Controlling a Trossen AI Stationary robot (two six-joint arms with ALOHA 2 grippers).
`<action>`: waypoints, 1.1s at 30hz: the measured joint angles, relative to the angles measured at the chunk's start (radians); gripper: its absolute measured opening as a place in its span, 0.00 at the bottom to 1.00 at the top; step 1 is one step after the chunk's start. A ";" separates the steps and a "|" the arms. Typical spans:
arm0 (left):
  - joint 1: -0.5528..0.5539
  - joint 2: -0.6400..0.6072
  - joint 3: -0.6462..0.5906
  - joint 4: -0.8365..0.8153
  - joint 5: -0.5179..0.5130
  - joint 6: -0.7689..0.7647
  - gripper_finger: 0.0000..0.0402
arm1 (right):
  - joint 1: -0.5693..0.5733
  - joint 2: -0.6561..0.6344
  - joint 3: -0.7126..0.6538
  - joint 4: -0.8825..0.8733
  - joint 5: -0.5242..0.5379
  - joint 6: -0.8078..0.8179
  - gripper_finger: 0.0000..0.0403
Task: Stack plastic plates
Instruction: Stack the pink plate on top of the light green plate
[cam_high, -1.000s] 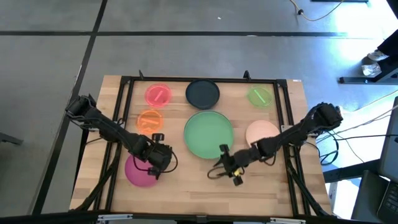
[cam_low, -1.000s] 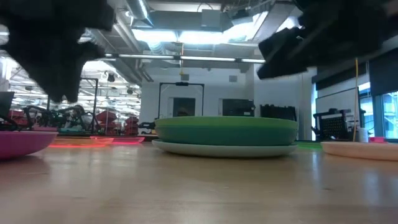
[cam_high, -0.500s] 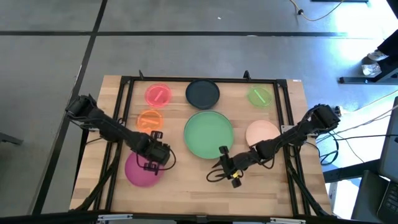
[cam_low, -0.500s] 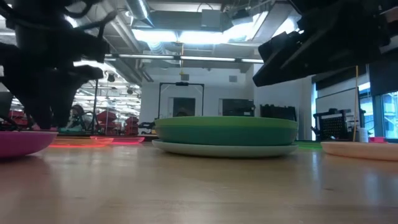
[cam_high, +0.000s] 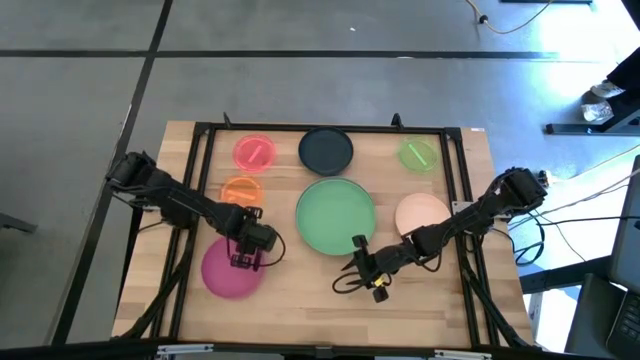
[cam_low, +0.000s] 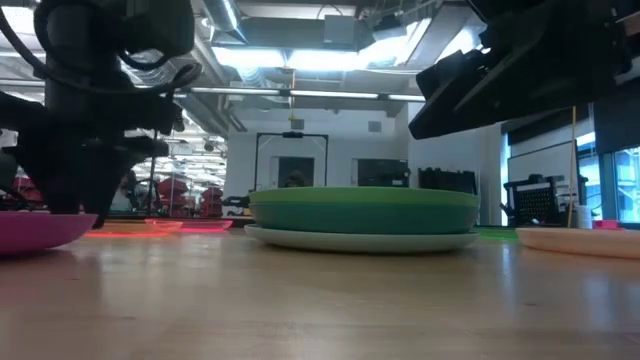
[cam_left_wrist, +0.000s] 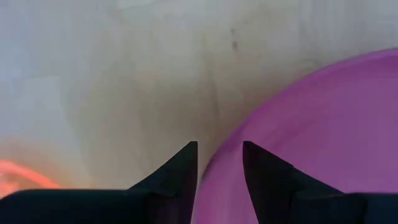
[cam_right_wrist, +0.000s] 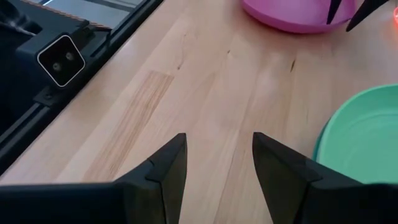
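The magenta plate (cam_high: 228, 272) lies flat on the table near its left near corner. My left gripper (cam_high: 241, 262) points down over that plate's far right rim, open, and in the left wrist view (cam_left_wrist: 219, 152) the rim runs between the fingers. The large green plate (cam_high: 335, 215) tops a stack at the table's middle, with a pale grey plate (cam_low: 365, 239) at the bottom. My right gripper (cam_high: 366, 277) hovers open over bare wood just near of that stack, touching nothing. My left gripper comes from above at the magenta plate's rim (cam_left_wrist: 214, 168), at the plate's far right side. One finger (cam_left_wrist: 177, 171) is outside the rim and one (cam_left_wrist: 264, 174) over the inside. Whether the fingers touch the rim, I cannot tell. The plate lies flat on the table.
Along the far side lie a small red plate (cam_high: 254, 152), a black plate (cam_high: 325, 150) and a small green plate (cam_high: 418, 154). A small orange plate (cam_high: 240, 191) lies behind my left gripper, and a peach plate (cam_high: 422, 214) right of the stack. A black frame (cam_high: 200, 160) borders the table.
My left gripper has come down over the magenta plate's rim, until its fingers stand level with the plate. The plates have stayed where they were.
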 joint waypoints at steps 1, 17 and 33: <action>0.007 0.000 -0.008 0.011 0.021 0.006 0.30 | 0.000 0.000 0.000 -0.001 0.000 0.000 0.43; 0.027 -0.003 -0.025 0.042 0.108 0.024 0.02 | 0.000 0.000 0.000 -0.001 0.000 0.001 0.43; 0.026 0.001 0.137 0.035 0.235 -0.032 0.03 | 0.040 -0.108 0.093 -0.337 0.030 0.107 0.43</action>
